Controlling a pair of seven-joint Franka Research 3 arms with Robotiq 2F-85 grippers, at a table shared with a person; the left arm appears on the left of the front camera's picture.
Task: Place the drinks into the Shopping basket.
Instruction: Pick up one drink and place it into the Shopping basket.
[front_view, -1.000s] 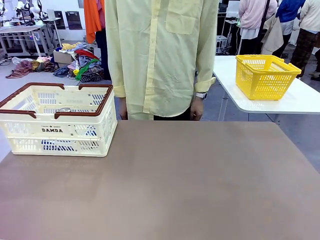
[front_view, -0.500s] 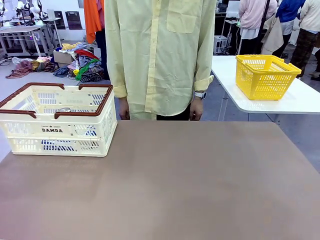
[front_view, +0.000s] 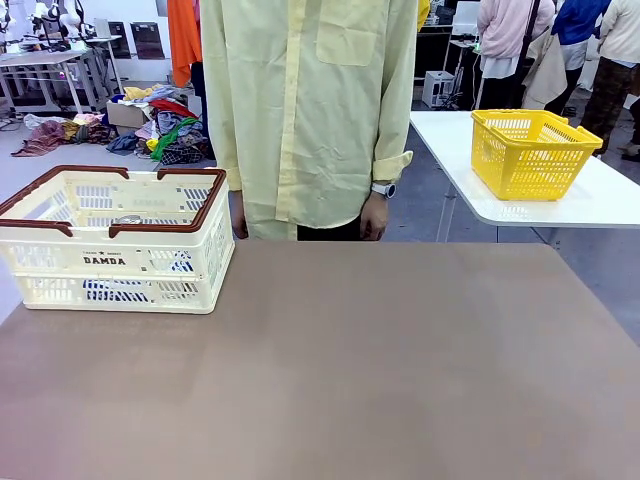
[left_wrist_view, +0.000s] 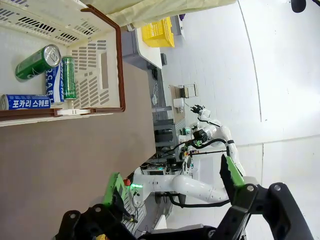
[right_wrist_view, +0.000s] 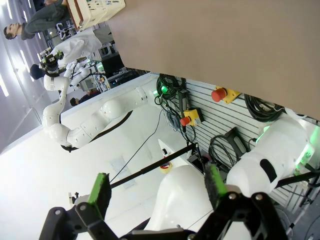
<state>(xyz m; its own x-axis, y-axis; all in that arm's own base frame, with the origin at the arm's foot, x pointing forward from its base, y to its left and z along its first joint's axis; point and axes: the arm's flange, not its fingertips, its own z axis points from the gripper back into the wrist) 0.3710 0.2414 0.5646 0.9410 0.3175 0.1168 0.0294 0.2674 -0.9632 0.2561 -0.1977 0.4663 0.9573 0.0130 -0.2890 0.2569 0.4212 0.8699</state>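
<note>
Brown matte table (front_view: 380, 370), bare across the near and middle stretch, with no cans left out on it. Nearest of all, in the left wrist view, the left gripper (left_wrist_view: 172, 187) spread wide with nothing between its green pads, aimed over the table edge rather than down at anything. Same for the right gripper (right_wrist_view: 156, 192) in the right wrist view: fully parted, empty, pointed off past the table's underside toward cabling and red stop buttons (right_wrist_view: 220, 94). Probably pulled back and idle, since nothing remains within reach to pick.

Farther across, at the far left corner of the table, the Shopping basket (front_view: 40, 262), cream and slotted, brown-rimmed, set close to that edge where the left arm would reach it easily. Inside it, lying on their sides against one wall, the drinks (left_wrist_view: 47, 82): green and blue cans bunched together, one silver top (front_view: 127, 220) glinting in the front view. Task apparently done or nearly so.

Beyond the table, a person in a pale yellow shirt (front_view: 310, 110), hands (front_view: 374, 216) hanging down, taking no part. Farther right, on a separate white table, a yellow mesh basket (front_view: 528, 152).
</note>
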